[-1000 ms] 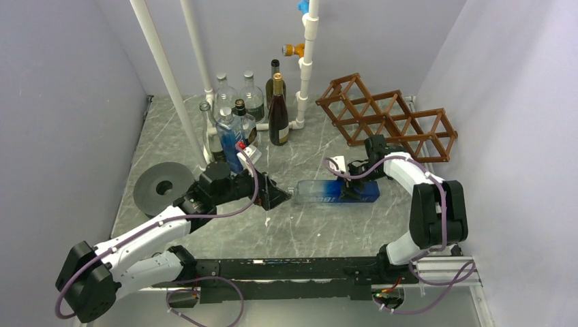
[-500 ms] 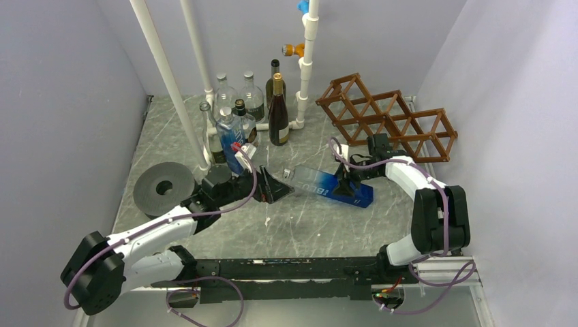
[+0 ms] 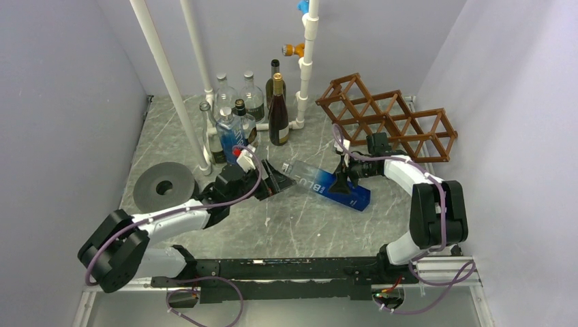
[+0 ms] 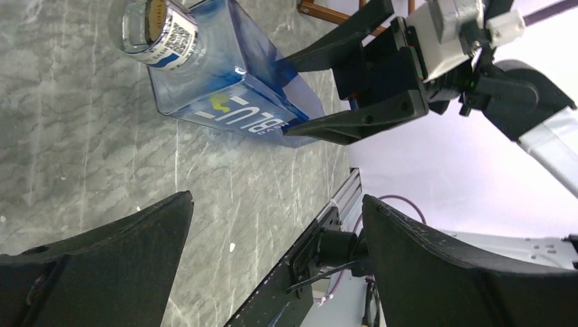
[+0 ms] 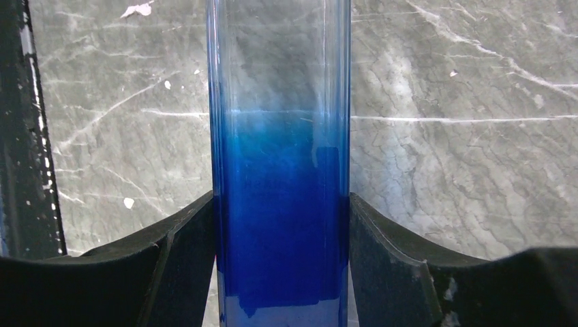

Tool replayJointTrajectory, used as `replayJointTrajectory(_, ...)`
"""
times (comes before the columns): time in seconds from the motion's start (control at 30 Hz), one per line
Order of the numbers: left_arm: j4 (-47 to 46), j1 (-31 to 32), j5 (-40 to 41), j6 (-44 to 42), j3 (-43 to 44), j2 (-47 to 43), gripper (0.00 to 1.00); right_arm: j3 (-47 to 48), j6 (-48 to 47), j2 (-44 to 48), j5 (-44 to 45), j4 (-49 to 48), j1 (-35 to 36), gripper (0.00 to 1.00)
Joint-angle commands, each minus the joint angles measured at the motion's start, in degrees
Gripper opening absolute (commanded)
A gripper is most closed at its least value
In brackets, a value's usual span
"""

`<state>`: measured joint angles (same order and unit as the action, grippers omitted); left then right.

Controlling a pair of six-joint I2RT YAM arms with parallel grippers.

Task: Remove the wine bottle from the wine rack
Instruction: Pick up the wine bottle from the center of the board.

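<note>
A square blue-tinted glass bottle [image 3: 319, 183] is held at a slant above the marble table, its neck pointing left and its base at the right front. My right gripper [image 3: 344, 182] is shut on its dark blue lower body; the right wrist view shows both pads pressed on the bottle [image 5: 279, 170]. My left gripper [image 3: 276, 180] is open and empty, its tips just short of the bottle's neck. In the left wrist view the bottle [image 4: 218, 88] is beyond the open left gripper [image 4: 276, 201]. The brown wooden wine rack [image 3: 388, 119] stands empty at the back right.
A cluster of upright bottles [image 3: 235, 119] and a dark wine bottle [image 3: 278, 112] stand at the back. White pipes [image 3: 170, 88] rise at the back left and centre. A grey disc [image 3: 163, 185] lies at the left. Walls close in on both sides.
The right gripper has swung the bottle, so its neck moved back and its base came forward. The left gripper moved back and right, following the neck.
</note>
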<state>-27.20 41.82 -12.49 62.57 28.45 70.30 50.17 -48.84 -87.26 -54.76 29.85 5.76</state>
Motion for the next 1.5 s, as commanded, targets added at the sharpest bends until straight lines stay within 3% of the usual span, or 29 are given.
replayJointTrajectory(0.0,-4.1,0.4,2.0,5.6,3.3,3.0,0.99,1.8,5.1,0.3,-8.8,-3.8,-0.2,0.00)
replayJointTrajectory(0.27,-7.8,1.9,5.8,10.5,5.1,9.8,0.99,2.1,7.2,-0.5,-10.5,-4.2,-0.2,0.00)
replayJointTrajectory(0.83,8.1,7.6,21.9,17.2,15.3,17.6,0.99,2.5,11.7,-1.7,-15.5,-5.6,-0.1,0.00)
replayJointTrajectory(1.07,6.8,8.1,24.7,18.1,18.3,20.8,0.98,2.6,12.2,-1.6,-17.2,-5.4,0.2,0.00)
replayJointTrajectory(1.3,1.1,8.4,24.1,20.0,18.5,24.3,0.79,2.9,10.2,-1.7,-18.6,-3.4,0.7,0.00)
replayJointTrajectory(1.4,-2.4,8.4,24.1,19.6,17.1,24.4,0.53,3.1,9.0,-1.6,-18.2,-2.6,1.1,0.00)
replayJointTrajectory(1.43,-4.0,8.4,24.1,19.2,16.5,24.2,0.41,3.2,8.5,-1.8,-18.1,-2.0,1.3,0.00)
replayJointTrajectory(1.47,-5.6,8.4,24.2,18.4,15.9,24.0,0.23,3.6,6.2,-1.9,-18.1,-0.4,1.5,0.00)
